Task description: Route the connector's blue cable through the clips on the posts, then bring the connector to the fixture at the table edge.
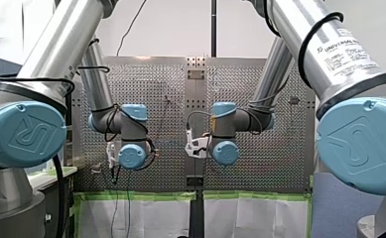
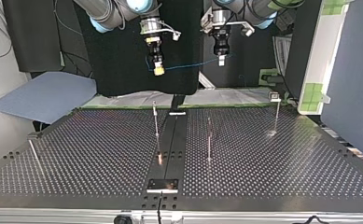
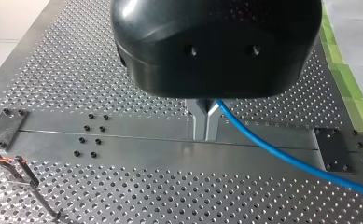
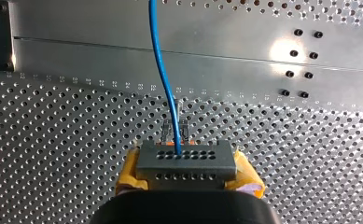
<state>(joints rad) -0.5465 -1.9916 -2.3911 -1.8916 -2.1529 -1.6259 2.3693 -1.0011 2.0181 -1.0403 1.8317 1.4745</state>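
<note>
In the top view both arms hang high above the perforated table (image 2: 100, 154). My right gripper (image 2: 159, 71), at that view's left, is shut with its yellow pads (image 4: 131, 169) on the grey connector (image 4: 186, 161). The blue cable (image 4: 163, 70) leaves the connector's face and runs level (image 2: 188, 66) to my left gripper (image 2: 221, 60). That gripper's metal fingers (image 3: 206, 133) are shut on the cable (image 3: 282, 151), which trails off past them. The cable touches none of the posts below.
Thin clip posts stand on the table: two near the middle rail (image 2: 156, 119) (image 2: 209, 140), one at the top view's far right (image 2: 277, 112), one leaning at its left edge (image 2: 32, 149). A dark plate (image 2: 163, 185) sits on the rail at the near edge.
</note>
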